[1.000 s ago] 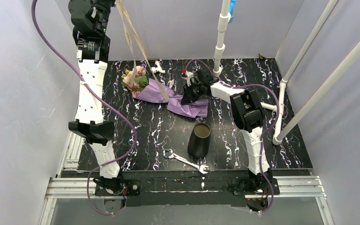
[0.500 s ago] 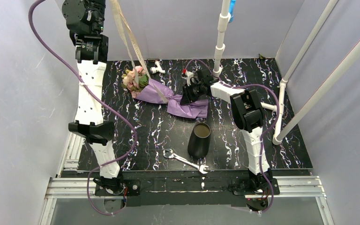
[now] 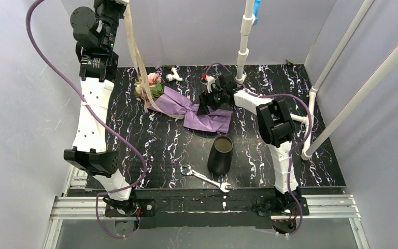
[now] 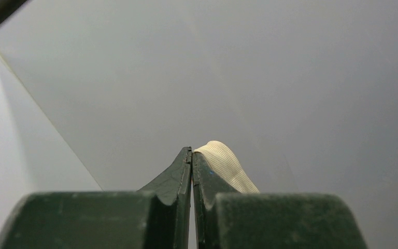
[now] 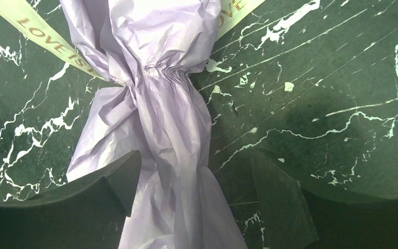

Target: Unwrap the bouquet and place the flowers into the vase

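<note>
I see the black marbled table (image 3: 150, 150) filling the middle of the top view. The left arm (image 3: 96, 109) rises along the left side up to the top edge of the frame. The right arm (image 3: 274, 129) bends from the lower right toward the upper middle.

The bouquet (image 3: 184, 106) lies on its side in the upper middle of the table. Its purple paper (image 5: 171, 119) is twisted to a narrow neck, and the flowers (image 3: 150, 85) point to the upper left. The black vase (image 3: 221, 154) stands upright below the bouquet, apart from it. A silver wrench (image 3: 204, 178) lies just below and left of the vase.

The beige ribbon (image 3: 134, 46) hangs slack from the bouquet up to the top edge. In the left wrist view, the left gripper (image 4: 192, 151) is pressed together and pinches this ribbon. In the right wrist view, the right gripper (image 5: 196, 161) is spread wide, with the paper neck between its fingers. I cannot tell if they touch it.
</note>
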`<state>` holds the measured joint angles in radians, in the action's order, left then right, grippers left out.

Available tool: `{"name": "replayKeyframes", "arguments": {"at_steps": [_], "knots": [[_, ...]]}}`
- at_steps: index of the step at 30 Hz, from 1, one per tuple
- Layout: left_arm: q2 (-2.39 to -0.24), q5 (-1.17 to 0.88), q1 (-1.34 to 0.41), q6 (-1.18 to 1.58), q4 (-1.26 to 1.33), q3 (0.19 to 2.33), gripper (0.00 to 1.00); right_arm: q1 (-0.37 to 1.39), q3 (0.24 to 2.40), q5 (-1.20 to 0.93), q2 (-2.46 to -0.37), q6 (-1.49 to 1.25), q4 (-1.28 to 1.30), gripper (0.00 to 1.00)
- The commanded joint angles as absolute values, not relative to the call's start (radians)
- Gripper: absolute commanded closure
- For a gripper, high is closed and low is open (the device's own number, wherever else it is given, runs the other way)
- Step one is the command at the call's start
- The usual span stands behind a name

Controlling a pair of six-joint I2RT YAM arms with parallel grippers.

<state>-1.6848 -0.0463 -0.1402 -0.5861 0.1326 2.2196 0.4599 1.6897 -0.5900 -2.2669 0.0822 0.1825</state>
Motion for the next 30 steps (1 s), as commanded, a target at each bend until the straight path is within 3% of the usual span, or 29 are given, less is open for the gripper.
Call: {"name": "replayKeyframes", "arguments": {"at_steps": [1,3,12,19,30], "knots": [[-1.674,-0.085,-0.14,-0.492,0.03,2.193,1.0,0.436,1.654,-0.558,-2.213,0.071,0.239,0.08],[-1.679,-0.1,-0.14,-0.46,0.007,2.192,1.0,0.438,1.642,-0.588,-2.189,0.064,0.216,0.02],[-1.724,-0.213,-0.14,-0.345,-0.175,2.239,1.0,0.458,1.575,-0.665,-2.062,0.075,0.092,0.02],[-1.743,-0.319,-0.142,-0.27,-0.222,2.28,1.0,0.471,1.64,-0.712,-2.018,0.055,0.016,0.02],[-1.802,-0.579,-0.171,-0.074,-0.227,2.507,1.0,0.554,1.759,-0.715,-1.987,-0.168,-0.379,0.02]]}}
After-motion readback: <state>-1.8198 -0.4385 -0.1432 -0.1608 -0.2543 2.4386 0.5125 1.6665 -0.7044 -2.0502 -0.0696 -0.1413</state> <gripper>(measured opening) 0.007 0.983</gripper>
